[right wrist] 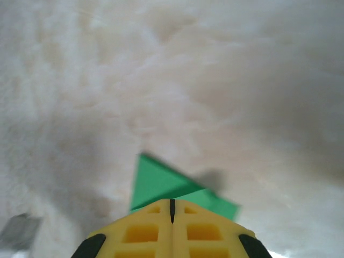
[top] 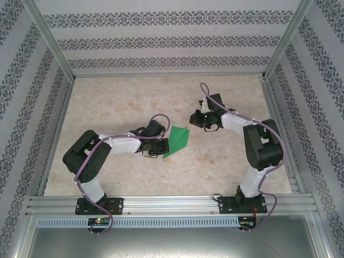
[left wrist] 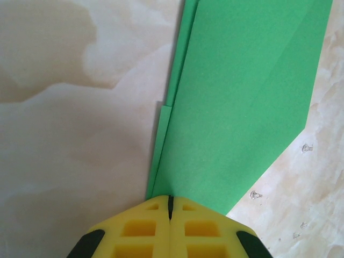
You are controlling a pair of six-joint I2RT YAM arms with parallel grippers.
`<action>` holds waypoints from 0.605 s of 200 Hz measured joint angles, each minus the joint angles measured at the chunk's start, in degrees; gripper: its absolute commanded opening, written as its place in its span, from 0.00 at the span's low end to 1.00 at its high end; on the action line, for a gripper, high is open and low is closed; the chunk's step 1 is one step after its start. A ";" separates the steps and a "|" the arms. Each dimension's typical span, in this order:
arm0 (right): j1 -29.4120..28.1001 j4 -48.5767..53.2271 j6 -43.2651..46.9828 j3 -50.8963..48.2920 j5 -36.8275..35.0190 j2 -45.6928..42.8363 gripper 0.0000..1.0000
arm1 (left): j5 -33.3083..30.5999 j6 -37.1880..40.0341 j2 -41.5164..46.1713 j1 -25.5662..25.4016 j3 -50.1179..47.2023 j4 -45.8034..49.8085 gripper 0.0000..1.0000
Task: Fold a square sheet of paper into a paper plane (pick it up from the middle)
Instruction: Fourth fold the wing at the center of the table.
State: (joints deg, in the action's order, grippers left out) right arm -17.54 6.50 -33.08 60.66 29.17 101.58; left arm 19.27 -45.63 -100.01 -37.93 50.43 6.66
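Note:
The green paper (top: 177,141) lies flat on the marble table, folded into a slim, layered, pointed shape like a paper plane. In the left wrist view it (left wrist: 236,97) stretches away from my fingertips, with a second layer showing along its left edge. My left gripper (left wrist: 171,201) is shut, its tips at the paper's narrow near end (top: 163,148); whether paper is pinched between them is hidden. My right gripper (top: 200,119) hangs shut above the table, up and right of the paper and apart from it. The right wrist view has a green corner (right wrist: 156,183) just beyond the shut tips (right wrist: 172,205).
Patterned walls and metal posts (top: 51,48) enclose the table on three sides. An aluminium rail (top: 172,204) runs along the near edge by the arm bases. Small clear marks (left wrist: 306,147) dot the table right of the paper.

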 measured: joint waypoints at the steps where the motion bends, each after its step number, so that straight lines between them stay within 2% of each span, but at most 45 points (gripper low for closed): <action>1: -0.15 -0.04 0.00 0.00 0.04 -0.09 0.00 | 0.00 0.00 0.00 0.00 0.00 0.00 0.00; 23: -4.44 -1.09 -0.02 0.00 0.90 -0.39 0.00 | 0.00 0.00 0.00 0.00 0.04 0.02 0.00; 59: -9.35 -1.18 -0.02 0.00 2.40 3.89 0.00 | -0.02 0.00 0.00 0.00 0.04 0.04 0.00; 87: -8.79 -1.16 -0.02 -0.11 2.78 7.37 0.00 | -0.02 0.00 0.00 0.00 0.04 0.04 0.00; 121: -5.29 -0.92 -0.02 -0.20 1.68 8.85 0.00 | -0.02 0.00 0.00 0.00 0.04 0.04 0.00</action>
State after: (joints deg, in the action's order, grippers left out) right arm -22.83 5.58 -33.10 60.47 30.85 110.43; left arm 19.25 -45.63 -100.01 -37.93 50.48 6.70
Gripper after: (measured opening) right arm 0.037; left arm 0.066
